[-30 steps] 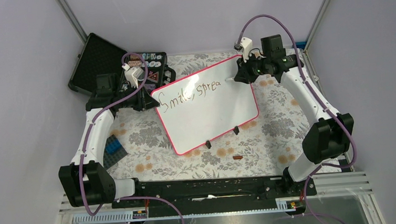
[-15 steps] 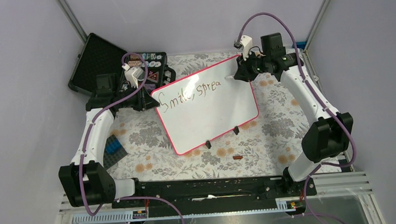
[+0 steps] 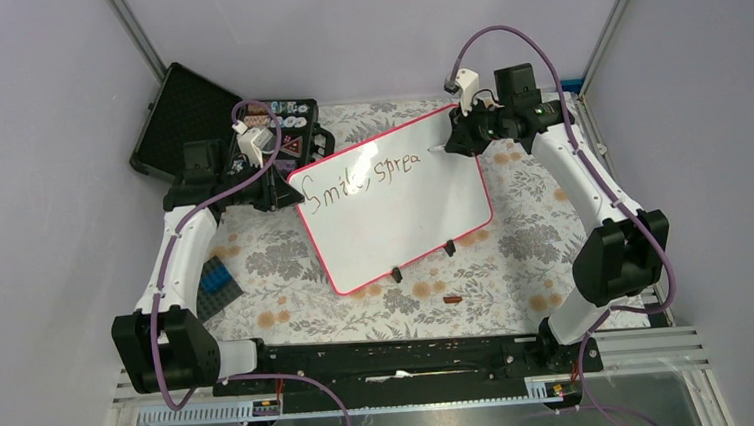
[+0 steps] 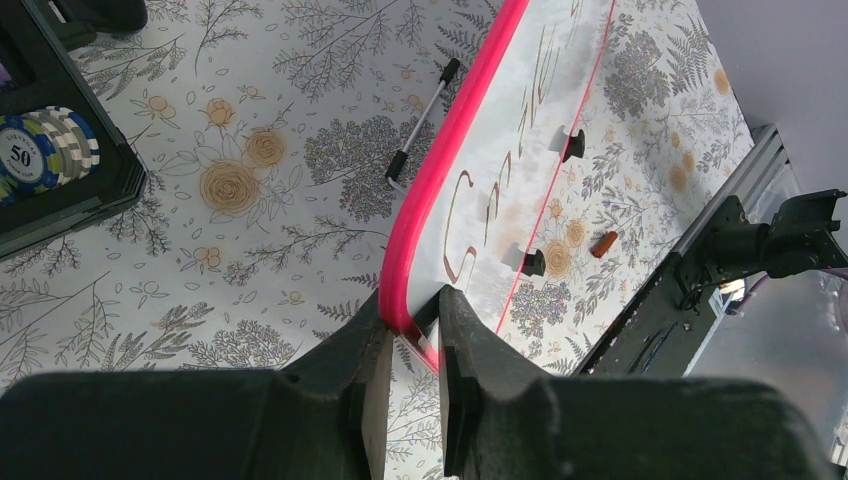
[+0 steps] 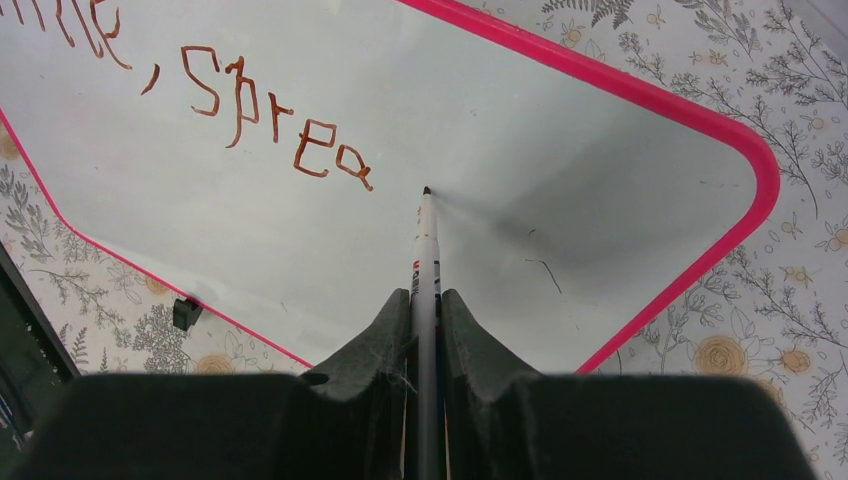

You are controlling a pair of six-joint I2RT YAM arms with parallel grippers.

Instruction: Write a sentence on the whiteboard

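As left tool [image 4: 412, 305] pinches the whiteboard [image 3: 404, 221], right tool [image 5: 425, 300] pinches a marker [image 5: 426, 240] pointing leftward.

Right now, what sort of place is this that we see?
Probably a robot test booth, not a home: a left arm and right arm bolted to a rail, plain walls close around the table, and a whiteboard set out for writing.

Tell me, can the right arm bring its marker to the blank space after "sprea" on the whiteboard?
Probably yes. The right tool is shut on the marker, whose tip sits just past the last letter. The whiteboard there is bare, with nothing between.
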